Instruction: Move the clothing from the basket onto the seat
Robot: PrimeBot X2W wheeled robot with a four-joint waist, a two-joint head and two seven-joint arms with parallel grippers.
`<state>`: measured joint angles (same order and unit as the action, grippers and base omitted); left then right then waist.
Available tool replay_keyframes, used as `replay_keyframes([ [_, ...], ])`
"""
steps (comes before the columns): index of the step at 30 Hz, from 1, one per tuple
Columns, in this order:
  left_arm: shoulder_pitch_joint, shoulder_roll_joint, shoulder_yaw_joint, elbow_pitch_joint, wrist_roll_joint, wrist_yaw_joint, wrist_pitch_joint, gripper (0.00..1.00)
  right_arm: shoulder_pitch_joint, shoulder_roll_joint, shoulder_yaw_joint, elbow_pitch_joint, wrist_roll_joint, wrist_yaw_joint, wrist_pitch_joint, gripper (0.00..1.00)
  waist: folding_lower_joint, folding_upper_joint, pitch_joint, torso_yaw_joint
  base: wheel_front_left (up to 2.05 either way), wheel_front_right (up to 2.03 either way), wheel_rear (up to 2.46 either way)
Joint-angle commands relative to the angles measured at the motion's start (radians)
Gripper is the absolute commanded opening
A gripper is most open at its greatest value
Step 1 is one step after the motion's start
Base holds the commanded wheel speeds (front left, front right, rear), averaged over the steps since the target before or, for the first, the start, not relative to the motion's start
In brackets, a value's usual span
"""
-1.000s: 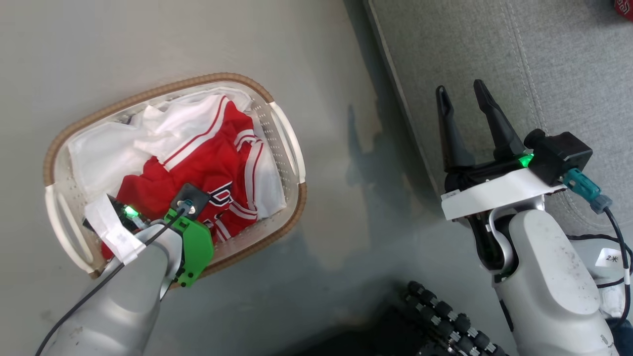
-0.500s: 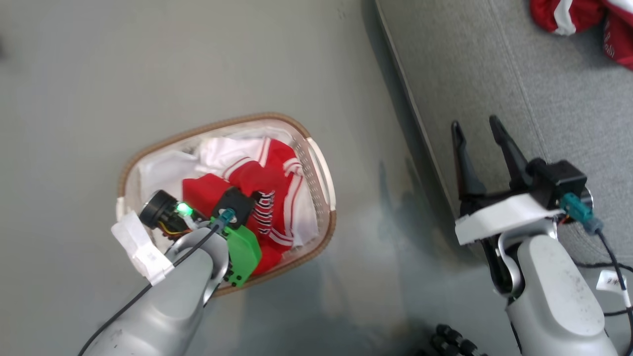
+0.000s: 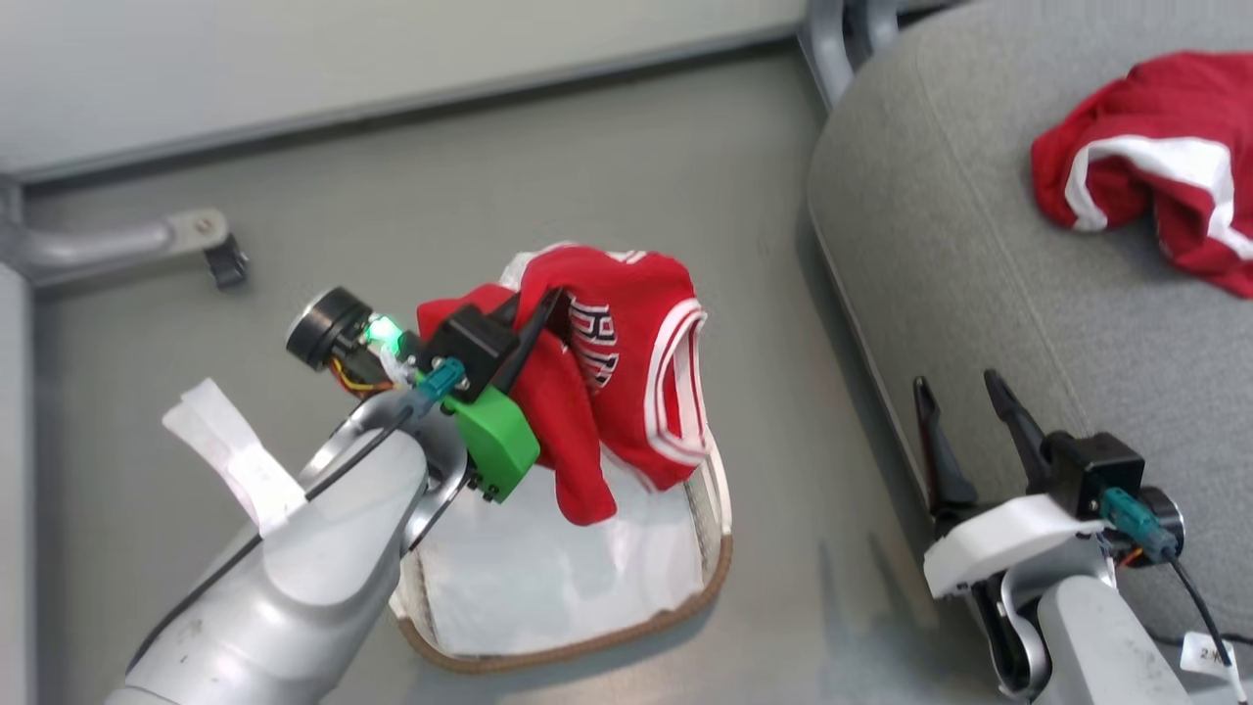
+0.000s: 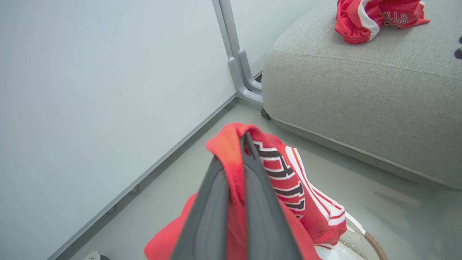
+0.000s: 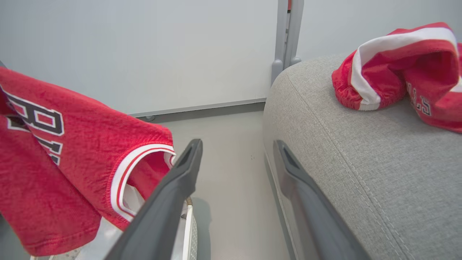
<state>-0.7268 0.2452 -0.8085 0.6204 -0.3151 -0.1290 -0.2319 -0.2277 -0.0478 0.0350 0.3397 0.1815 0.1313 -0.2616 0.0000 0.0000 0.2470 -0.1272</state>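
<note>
Above the basket on the floor, left end effector clamped on a red jersey hanging over the white liner, right end effector spread wide and empty beside the grey seat, another red garment lying on it

The red garment on the grey seat bore black-and-white lettering ending in "LLS", the hanging red jersey showed white-outlined black block letters, one reading as "B", and a small white tag carried a "2".
</note>
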Motion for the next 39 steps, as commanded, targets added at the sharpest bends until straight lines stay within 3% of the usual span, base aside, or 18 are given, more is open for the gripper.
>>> replay_keyframes([
  [1, -0.015, 0.016, -0.003, -0.028, -0.012, -0.002, 0.014, 0.00, 0.030, -0.005, -0.003, 0.006, -0.007, -0.001, -0.005, 1.00, 0.0000, 0.0000, -0.147, 0.067, 0.00, 0.00, 0.00],
  [10, -0.107, 0.074, 0.032, -0.184, -0.035, 0.016, 0.087, 0.00, 0.045, -0.005, 0.036, 0.010, -0.008, -0.001, -0.005, 1.00, 0.0000, 0.0000, -0.225, 0.053, 0.00, 0.00, 0.00],
  [18, -0.166, 0.049, 0.059, -0.218, -0.051, 0.042, 0.101, 0.00, 0.008, -0.005, 0.139, 0.008, 0.016, -0.001, -0.005, 1.00, 0.0000, 0.0000, -0.257, 0.050, 0.00, 0.00, 0.00],
  [29, -0.204, 0.013, 0.036, -0.234, -0.049, 0.041, 0.104, 0.00, -0.056, -0.005, 0.374, -0.027, 0.067, -0.001, -0.005, 1.00, 0.0000, 0.0000, -0.281, 0.063, 0.00, 0.00, 0.00],
  [39, -0.218, -0.031, -0.003, -0.272, -0.054, 0.035, 0.111, 0.00, -0.197, -0.004, 0.461, 0.093, 0.066, -0.001, -0.005, 1.00, 0.0000, 0.0000, -0.287, 0.091, 0.00, 0.00, 0.00],
])
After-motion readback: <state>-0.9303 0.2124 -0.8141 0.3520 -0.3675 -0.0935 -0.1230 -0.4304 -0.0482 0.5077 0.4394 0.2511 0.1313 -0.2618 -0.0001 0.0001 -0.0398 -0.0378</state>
